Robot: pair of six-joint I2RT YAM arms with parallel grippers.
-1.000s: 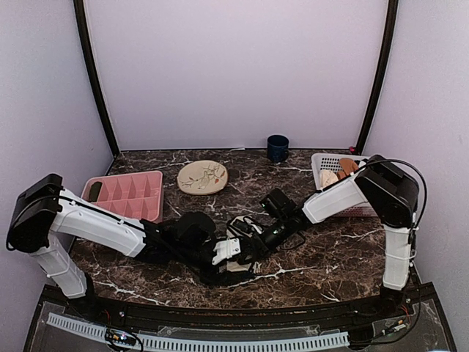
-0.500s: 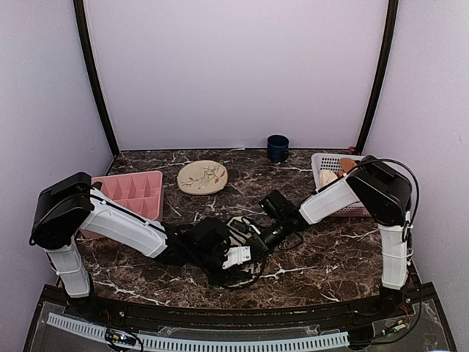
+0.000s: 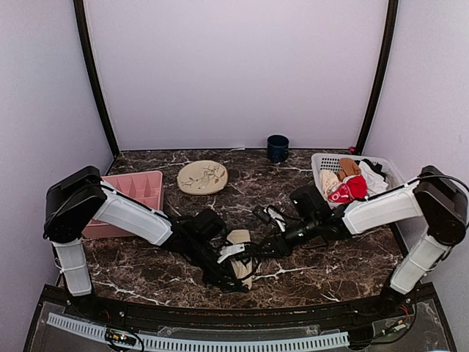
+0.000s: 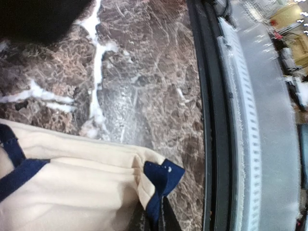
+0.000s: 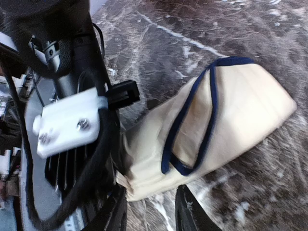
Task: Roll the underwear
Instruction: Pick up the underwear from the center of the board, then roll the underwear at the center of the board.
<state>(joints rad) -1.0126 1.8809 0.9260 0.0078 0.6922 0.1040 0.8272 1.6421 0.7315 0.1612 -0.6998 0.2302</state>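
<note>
The underwear (image 3: 240,254) is a cream piece with dark blue trim, lying folded into a narrow shape on the marble table near the front middle. In the left wrist view, the underwear (image 4: 72,187) fills the lower left, and my left gripper (image 4: 161,214) is shut on its trimmed corner. From above, the left gripper (image 3: 240,281) sits at the garment's near end. My right gripper (image 5: 149,211) is open, its dark fingers (image 5: 190,214) apart just short of the near edge of the underwear (image 5: 231,110). In the top view, the right gripper (image 3: 260,248) is beside the garment's right side.
A pink divided tray (image 3: 124,194) sits at the left and a patterned plate (image 3: 202,177) behind the middle. A dark mug (image 3: 277,147) stands at the back. A white basket (image 3: 382,170) with clothes, one red (image 3: 350,189), is at the right. The table's black front rail (image 4: 216,120) is close.
My left gripper has closed on the underwear's corner and moved lower. My right gripper has opened and drawn back to the right, its arm swinging low and uncovering the basket.
</note>
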